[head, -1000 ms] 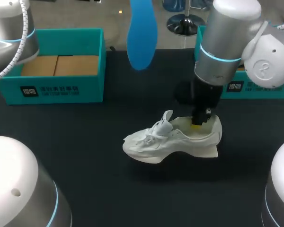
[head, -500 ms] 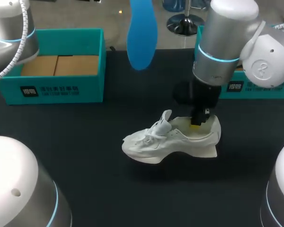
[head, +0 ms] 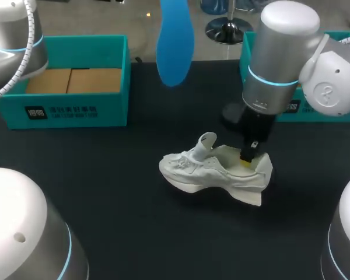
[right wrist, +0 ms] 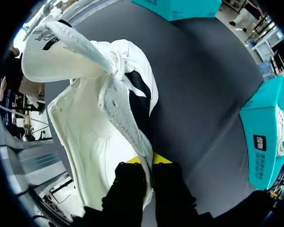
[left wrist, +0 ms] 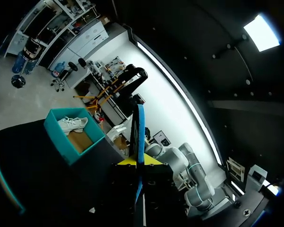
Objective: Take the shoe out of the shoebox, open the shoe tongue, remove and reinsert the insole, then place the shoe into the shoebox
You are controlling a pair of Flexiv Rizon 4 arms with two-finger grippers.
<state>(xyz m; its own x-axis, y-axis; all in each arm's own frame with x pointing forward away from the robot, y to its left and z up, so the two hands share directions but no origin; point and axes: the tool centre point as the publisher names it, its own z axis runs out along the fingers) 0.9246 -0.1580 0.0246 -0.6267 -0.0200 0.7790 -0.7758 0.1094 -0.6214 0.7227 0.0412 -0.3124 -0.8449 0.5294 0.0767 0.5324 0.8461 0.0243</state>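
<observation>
The white shoe [head: 214, 169] is tilted on the black table [head: 105, 192], toe raised toward the left. My right gripper [head: 247, 156] comes down from above and is shut on the shoe's heel-side collar. In the right wrist view the collar edge of the shoe [right wrist: 92, 118] is pinched between the yellow tips of the right gripper [right wrist: 149, 160], and the tongue stands up ahead of them. The blue insole [head: 174, 44] hangs in the air at the back centre. In the left wrist view my left gripper [left wrist: 140, 161] is shut on the insole [left wrist: 140, 127], seen edge-on.
A teal shoebox [head: 70, 81] with a brown cardboard bottom stands at the back left. A second teal box [head: 315, 108] stands at the back right, partly behind my right arm; in the left wrist view a teal box [left wrist: 61, 142] holds another white shoe.
My right gripper has shifted a little to the right and tipped the shoe: its toe has come up and its heel has gone down. The insole and left arm have stayed put.
</observation>
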